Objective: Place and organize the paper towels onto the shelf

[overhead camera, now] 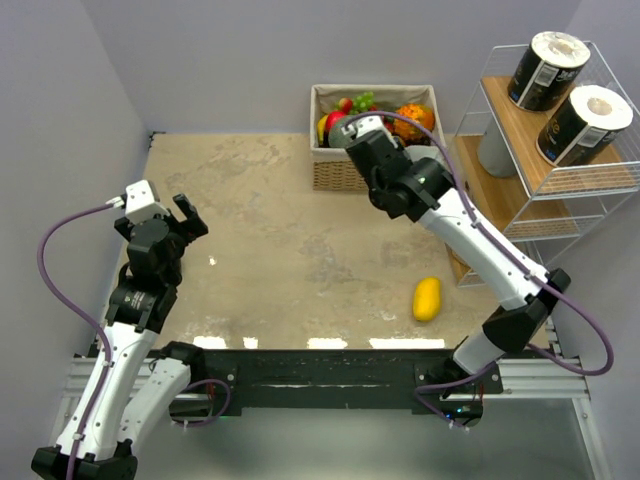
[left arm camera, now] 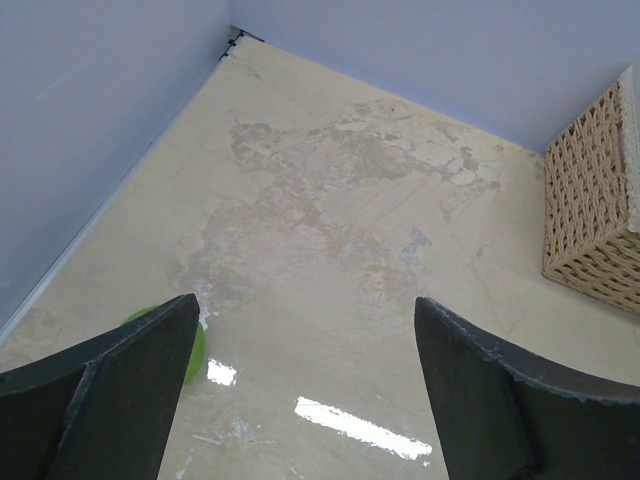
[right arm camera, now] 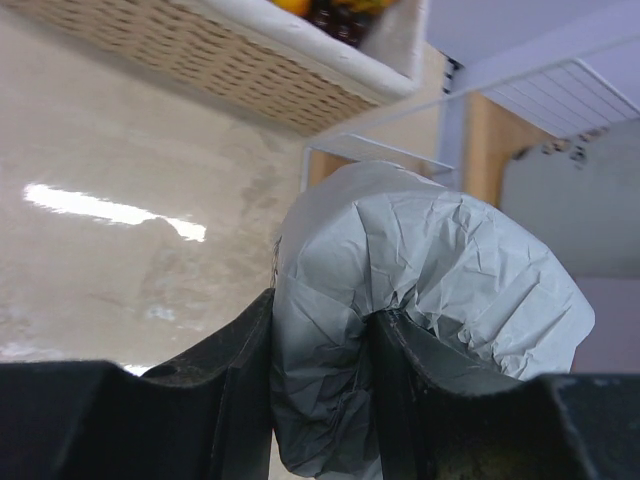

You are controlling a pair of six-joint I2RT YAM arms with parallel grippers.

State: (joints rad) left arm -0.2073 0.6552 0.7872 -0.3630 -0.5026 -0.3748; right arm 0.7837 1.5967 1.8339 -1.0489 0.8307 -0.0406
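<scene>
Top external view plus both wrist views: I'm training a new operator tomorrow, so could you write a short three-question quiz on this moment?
1. True or false: the left gripper is shut on a roll.
2. What does the right gripper hold? A) the mango B) a grey-wrapped roll C) nothing
3. How many black-wrapped rolls sit on the shelf, on its top board?

Key: 1 false, it is open and empty; 2 B; 3 two.
</scene>
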